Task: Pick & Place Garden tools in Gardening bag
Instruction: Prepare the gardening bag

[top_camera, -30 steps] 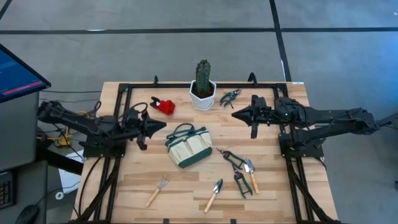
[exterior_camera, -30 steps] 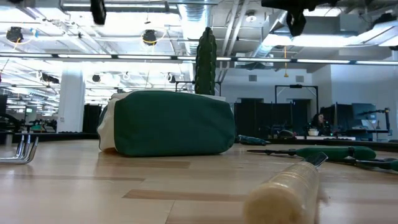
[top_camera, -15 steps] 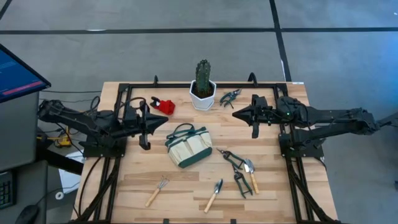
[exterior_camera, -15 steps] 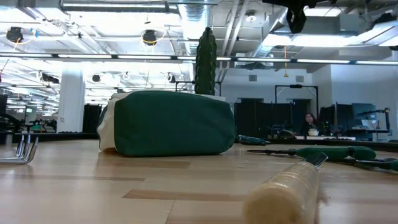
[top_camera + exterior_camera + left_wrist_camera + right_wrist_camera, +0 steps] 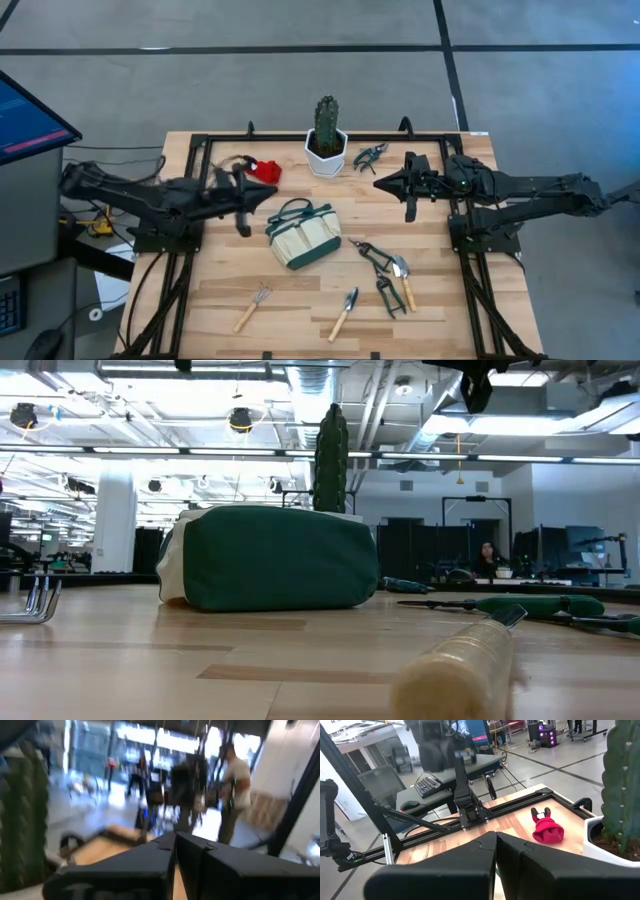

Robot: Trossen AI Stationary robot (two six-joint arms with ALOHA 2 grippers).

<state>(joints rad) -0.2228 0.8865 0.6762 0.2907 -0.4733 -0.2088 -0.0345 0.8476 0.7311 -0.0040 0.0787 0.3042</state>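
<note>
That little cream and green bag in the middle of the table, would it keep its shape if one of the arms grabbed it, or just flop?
The gardening bag looks like soft fabric, so its walls and loop handles would probably sag under a pinch. It seems to lie on its side, showing a rounded green base in the low view, so a push would likely slide or roll it rather than tip it. It is probably light.

Bare table point(image 5: 220, 270) left of bag point(image 5: 303, 236); cactus point(image 5: 326, 127) blocks behind.
</note>
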